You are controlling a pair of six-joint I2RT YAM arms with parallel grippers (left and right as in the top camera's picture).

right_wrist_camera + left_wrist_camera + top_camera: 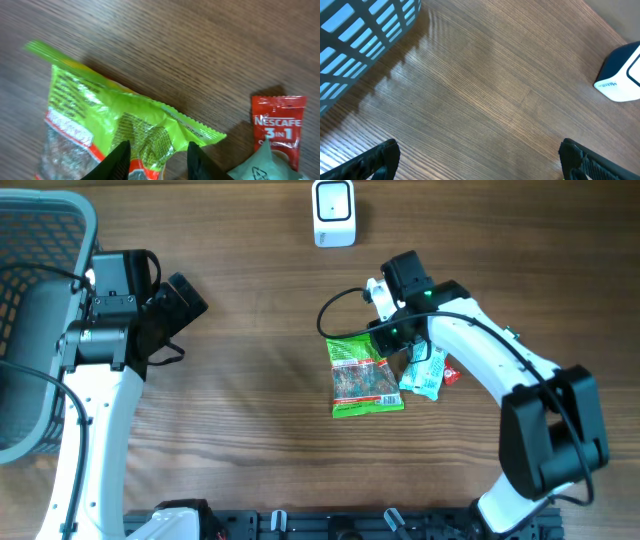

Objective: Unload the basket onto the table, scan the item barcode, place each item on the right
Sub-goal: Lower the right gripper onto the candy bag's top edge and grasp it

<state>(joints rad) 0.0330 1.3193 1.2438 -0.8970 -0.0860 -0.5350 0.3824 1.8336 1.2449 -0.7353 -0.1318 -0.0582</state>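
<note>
The item, a bright green snack packet (365,375), lies flat on the wooden table at centre right. My right gripper (392,340) is over its top edge. In the right wrist view its two black fingers stand apart, open, astride the packet's crinkled upper part (115,115), with no grip on it. The white barcode scanner (333,212) stands at the table's far edge, well above the packet, and shows at the right edge of the left wrist view (620,75). My left gripper (185,300) is wide open over bare wood at the left, its fingertips (380,160) far apart.
A red Nescafe sachet (277,125) and a pale green sachet (425,372) lie just right of the green packet, under my right arm. A grey-blue plastic basket (40,330) fills the left edge, close to my left arm.
</note>
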